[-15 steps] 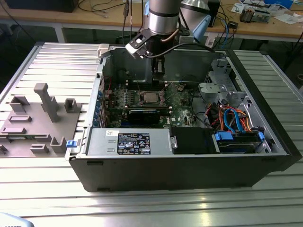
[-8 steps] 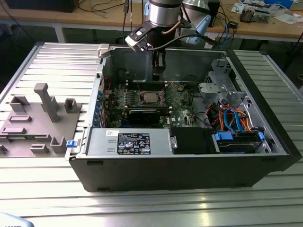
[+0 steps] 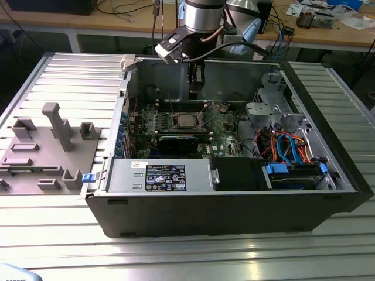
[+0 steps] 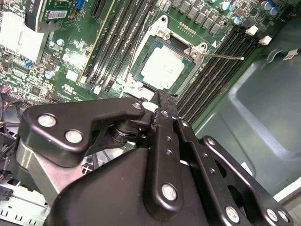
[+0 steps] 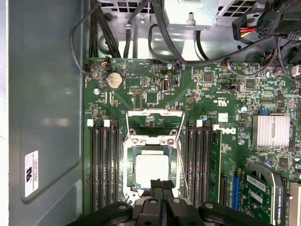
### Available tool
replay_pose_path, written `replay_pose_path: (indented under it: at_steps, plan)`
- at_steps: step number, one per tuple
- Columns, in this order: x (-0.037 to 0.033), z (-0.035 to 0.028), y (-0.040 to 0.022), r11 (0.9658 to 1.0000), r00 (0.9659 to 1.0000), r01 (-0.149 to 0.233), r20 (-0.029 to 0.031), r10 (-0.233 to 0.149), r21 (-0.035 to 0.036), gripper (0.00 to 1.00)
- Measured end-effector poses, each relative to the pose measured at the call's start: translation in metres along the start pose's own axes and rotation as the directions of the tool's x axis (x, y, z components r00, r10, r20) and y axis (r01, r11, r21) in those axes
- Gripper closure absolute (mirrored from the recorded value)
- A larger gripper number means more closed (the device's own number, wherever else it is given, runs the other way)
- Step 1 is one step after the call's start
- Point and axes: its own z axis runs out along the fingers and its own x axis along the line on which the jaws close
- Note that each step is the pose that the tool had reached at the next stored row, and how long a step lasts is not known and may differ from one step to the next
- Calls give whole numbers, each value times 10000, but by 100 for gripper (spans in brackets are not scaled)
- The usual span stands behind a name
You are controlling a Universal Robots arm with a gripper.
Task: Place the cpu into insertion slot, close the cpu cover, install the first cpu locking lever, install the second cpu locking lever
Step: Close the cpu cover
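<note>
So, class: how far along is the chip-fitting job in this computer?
Done: the chip sits in its socket, but the cover still stands open. In hand: nothing; the shut gripper hovers by the socket edge. Left: a lever sticks out sideways, seemingly unlatched.

cpu point(image 5: 151, 170): dull silver metal, matt | cover point(image 5: 153, 141): bright bare metal | board point(image 5: 195, 113): green, slight sheen | gripper point(image 5: 161, 183): black, satin sheen | case point(image 5: 47, 94): grey matt metal | table point(image 3: 58, 249): ribbed shiny metal
</note>
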Motion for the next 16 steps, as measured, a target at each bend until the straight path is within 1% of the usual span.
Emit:
replay_pose_path:
  at_steps: [5, 7, 14, 16]
  plan:
    - [0, -2, 9, 10000, 10000, 0, 2, 0, 1, 89]
    - [-1, -2, 26, 10000, 10000, 1, 2, -1, 1, 89]
    - [-3, -3, 144, 10000, 10000, 1, 1, -1, 0, 89]
    - [-4, -4, 207, 10000, 10000, 0, 0, 0, 4, 89]
